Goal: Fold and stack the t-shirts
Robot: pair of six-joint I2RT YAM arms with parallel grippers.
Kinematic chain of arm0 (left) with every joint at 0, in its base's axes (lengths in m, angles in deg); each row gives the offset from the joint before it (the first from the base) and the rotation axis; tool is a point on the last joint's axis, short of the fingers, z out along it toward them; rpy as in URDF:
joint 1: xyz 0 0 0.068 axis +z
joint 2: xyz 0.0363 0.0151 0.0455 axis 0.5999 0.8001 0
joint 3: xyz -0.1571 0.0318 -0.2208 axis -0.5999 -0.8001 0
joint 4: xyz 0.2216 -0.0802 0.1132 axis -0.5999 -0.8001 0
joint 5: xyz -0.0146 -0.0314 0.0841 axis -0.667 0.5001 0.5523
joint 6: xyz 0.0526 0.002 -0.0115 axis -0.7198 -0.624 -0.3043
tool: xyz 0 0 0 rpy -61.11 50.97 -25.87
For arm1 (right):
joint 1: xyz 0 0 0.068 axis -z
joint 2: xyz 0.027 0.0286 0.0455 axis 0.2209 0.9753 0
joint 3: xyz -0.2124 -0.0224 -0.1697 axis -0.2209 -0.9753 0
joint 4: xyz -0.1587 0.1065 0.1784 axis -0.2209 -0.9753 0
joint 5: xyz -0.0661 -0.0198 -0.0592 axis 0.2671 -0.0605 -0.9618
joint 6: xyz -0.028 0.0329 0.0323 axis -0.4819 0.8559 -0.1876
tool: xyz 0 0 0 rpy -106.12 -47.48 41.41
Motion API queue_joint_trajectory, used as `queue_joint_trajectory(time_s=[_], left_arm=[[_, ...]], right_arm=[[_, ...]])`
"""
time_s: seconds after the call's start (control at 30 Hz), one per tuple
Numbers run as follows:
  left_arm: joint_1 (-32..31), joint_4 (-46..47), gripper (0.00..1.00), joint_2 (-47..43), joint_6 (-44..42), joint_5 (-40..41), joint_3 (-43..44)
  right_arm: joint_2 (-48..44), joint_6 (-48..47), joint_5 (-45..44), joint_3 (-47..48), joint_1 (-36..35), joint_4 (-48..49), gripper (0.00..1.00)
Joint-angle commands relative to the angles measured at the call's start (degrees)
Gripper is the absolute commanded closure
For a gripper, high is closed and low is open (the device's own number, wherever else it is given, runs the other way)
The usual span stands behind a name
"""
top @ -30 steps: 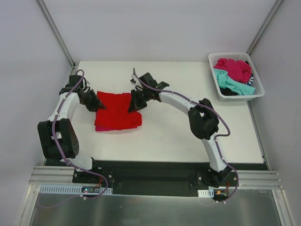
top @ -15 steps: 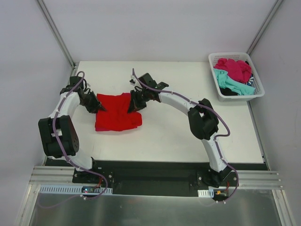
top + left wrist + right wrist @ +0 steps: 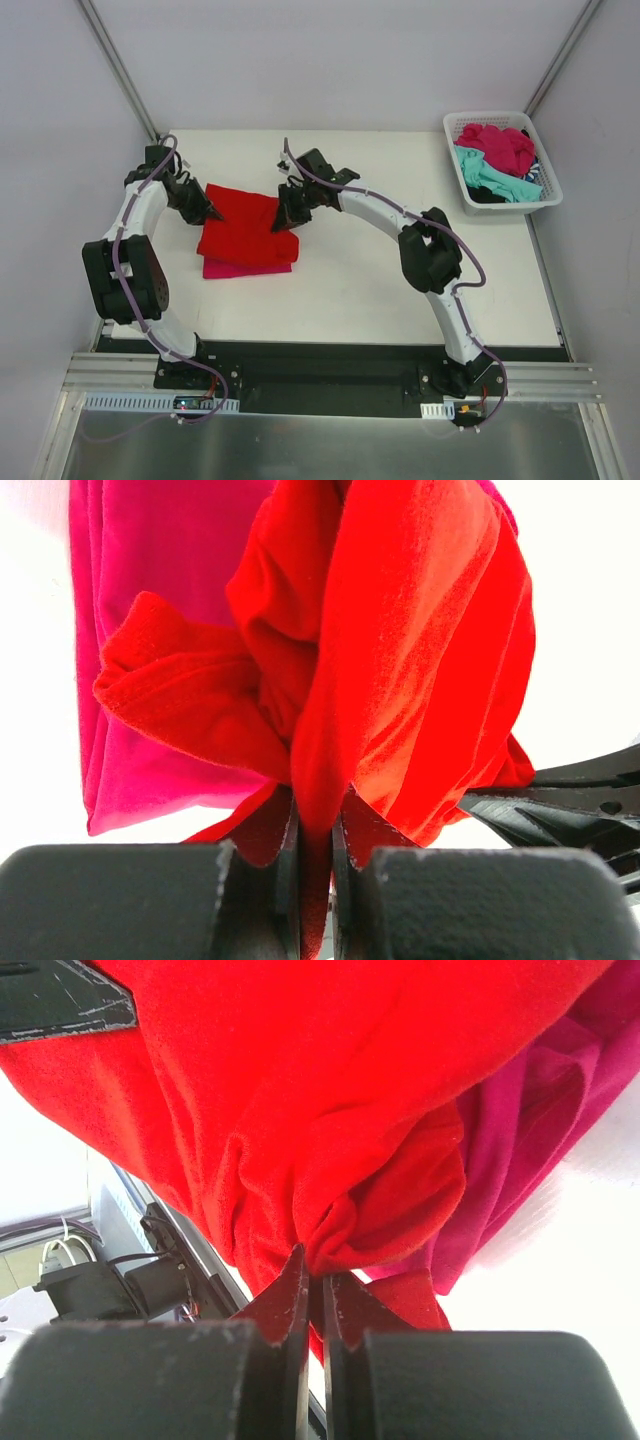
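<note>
A bright red t-shirt (image 3: 245,225) hangs bunched between my two grippers over a magenta-pink t-shirt (image 3: 232,267) that lies folded on the table. My left gripper (image 3: 208,212) is shut on the red shirt's left edge; the left wrist view shows red cloth (image 3: 400,660) pinched between the fingers, with the pink shirt (image 3: 150,590) behind it. My right gripper (image 3: 283,218) is shut on the red shirt's right edge; in the right wrist view the red cloth (image 3: 300,1090) is clamped there and the pink shirt (image 3: 530,1150) shows beside it.
A white lattice basket (image 3: 455,128) at the table's far right corner holds a magenta shirt (image 3: 497,146), a teal one (image 3: 485,175) and something dark. White walls and metal posts close in the table on three sides.
Both grippers have moved toward the far side of the table with the red shirt, uncovering the near strip of the pink shirt beneath.
</note>
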Motion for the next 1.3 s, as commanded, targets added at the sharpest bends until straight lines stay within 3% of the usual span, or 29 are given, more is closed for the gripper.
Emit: queue_joint_trajectory(time_s=[0.0, 0.43, 0.47, 0.53, 0.57, 0.67, 0.7, 0.8, 1.0, 1.03, 1.13, 1.23, 1.27], left_arm=[[0.68, -0.33, 1.0, 0.64, -0.34, -0.89, -0.73], [0.77, 2.75, 0.99, 4.59, 1.59, -1.25, -4.87], [0.68, 2.66, 0.86, 5.38, 1.59, -1.42, -4.69], [0.68, 2.66, 0.76, 6.0, 1.5, -1.33, -3.99], [0.68, 2.66, 0.66, 6.35, 1.59, -1.07, -3.81], [0.77, 1.88, 0.63, 7.06, 2.03, 0.07, -3.72], [0.85, 1.44, 0.58, 6.97, 2.12, 1.12, -3.81], [1.21, 0.47, 0.52, 5.83, 2.38, 3.58, -3.9], [1.29, -5.84, 0.39, 1.7, 0.8, 10.26, 1.53], [1.29, -6.91, 0.32, 0.83, 0.54, 11.92, 2.6], [1.29, -10.69, 0.31, -1.37, 0.1, 14.13, 6.81], [1.03, -12.1, 0.29, -5.14, 1.24, 11.95, 9.63], [0.94, -11.93, 0.29, -5.68, 1.94, 7.41, 10.16]], right_arm=[[-0.2, 0.26, 1.17, 0.1, 0.33, -0.69, 0.99], [0.06, 1.93, 2.4, -2.63, 0.42, 2.03, 0.97], [0.23, 2.19, 2.49, -2.71, 0.59, 2.03, 0.94], [0.85, 2.64, 3.01, -2.45, 0.86, 2.21, 0.89], [1.2, 2.81, 2.93, -2.45, 1.12, 2.12, 0.86], [1.21, 2.81, 3.19, -3.06, 1.47, 1.95, 0.67], [0.94, 2.64, 2.67, -3.41, 1.56, 1.77, 0.54], [-0.72, 1.23, 1.61, -4.73, 2.27, 0.11, 0.42], [-4.15, -2.28, -0.23, -5.97, 4.9, -3.58, 0.37], [-4.68, -2.72, -0.58, -6.05, 5.34, -4.03, 0.37], [-7.31, -4.21, -1.99, -4.83, 5.78, -6.22, 0.36], [-9.16, -5.45, -3.75, -3.42, 5.87, -8.68, 0.36], [-10.3, -5.45, -4.01, -3.07, 5.87, -8.86, 0.36]])
